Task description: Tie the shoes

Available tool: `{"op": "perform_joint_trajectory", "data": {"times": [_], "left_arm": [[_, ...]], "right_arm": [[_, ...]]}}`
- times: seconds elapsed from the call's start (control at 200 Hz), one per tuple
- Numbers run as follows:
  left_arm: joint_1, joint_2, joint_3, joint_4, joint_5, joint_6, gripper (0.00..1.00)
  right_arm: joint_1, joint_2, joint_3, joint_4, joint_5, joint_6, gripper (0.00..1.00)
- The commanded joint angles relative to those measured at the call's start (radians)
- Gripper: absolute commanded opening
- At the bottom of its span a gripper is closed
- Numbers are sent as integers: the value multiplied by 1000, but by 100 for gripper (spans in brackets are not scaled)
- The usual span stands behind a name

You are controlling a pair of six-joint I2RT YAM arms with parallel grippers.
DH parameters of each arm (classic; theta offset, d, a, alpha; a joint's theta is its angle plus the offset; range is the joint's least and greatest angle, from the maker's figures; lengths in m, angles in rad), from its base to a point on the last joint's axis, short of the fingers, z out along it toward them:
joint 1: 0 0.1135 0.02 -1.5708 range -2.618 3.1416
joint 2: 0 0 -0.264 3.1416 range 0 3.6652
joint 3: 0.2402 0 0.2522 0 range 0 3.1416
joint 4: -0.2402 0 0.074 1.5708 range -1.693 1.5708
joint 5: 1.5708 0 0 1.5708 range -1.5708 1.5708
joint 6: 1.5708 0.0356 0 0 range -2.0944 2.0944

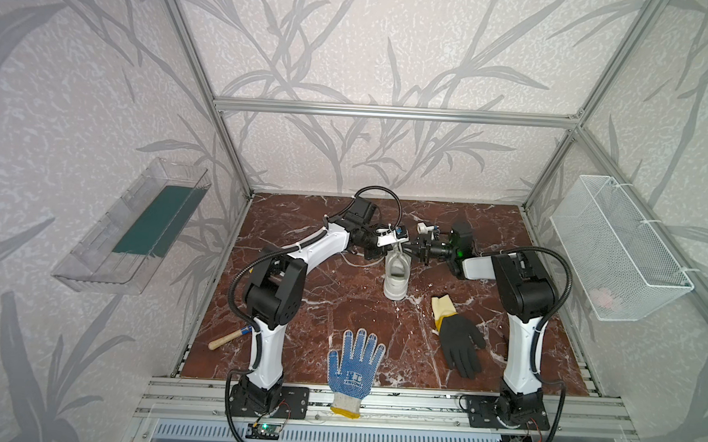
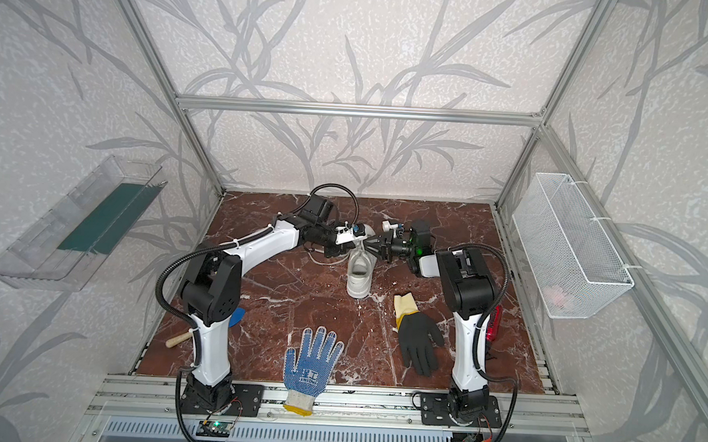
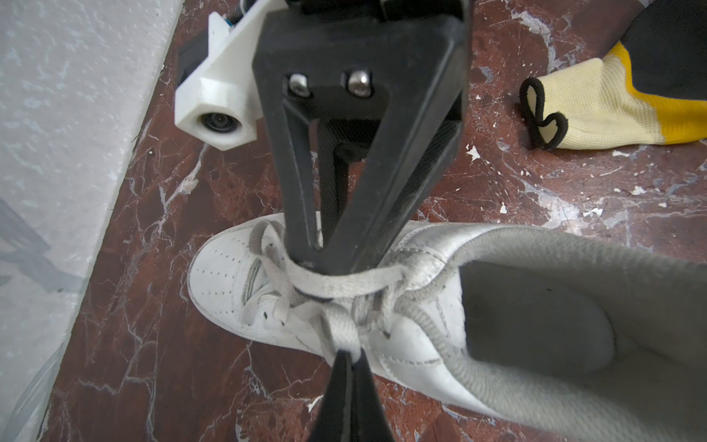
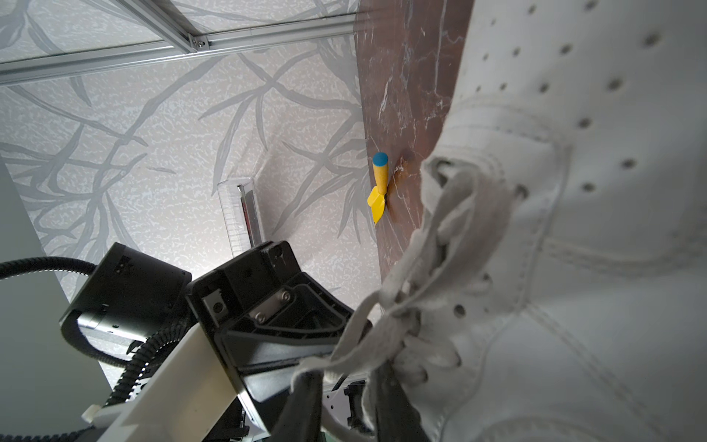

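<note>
On that red-brown marble tabletop (image 1: 297, 310), your all-white low-top sneaker (image 1: 396, 282) sat toward the back, about centre. Your left gripper (image 3: 346, 358) was clamped tight on a flat white lace (image 3: 344, 333), the right gripper (image 3: 325, 260) had a loop (image 3: 344, 277) across its tips, and I couldn't tell if it actually gripped. I reckon that loop could've slid off, or a hard tug dragged the light shoe.

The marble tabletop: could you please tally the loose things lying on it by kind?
Shoe: 1
Gloves: 2, the blue-dotted glove and the black glove
Wooden-handled tool: 1
Red item, half hidden behind the right arm, kind unclear: 1
Yellow tool with a blue-tipped handle: 1
Total: 6
</note>
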Motion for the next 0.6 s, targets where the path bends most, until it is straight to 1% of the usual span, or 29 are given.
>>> {"op": "perform_joint_trajectory", "data": {"times": [0.0,0.595], "left_arm": [[-6,-12,36,-33,20,29,0],[-13,19,66,-59,27,32,0]], "right_arm": [[5,13,25,44,-11,5,26],[17,18,37,46,-18,12,26]]}}
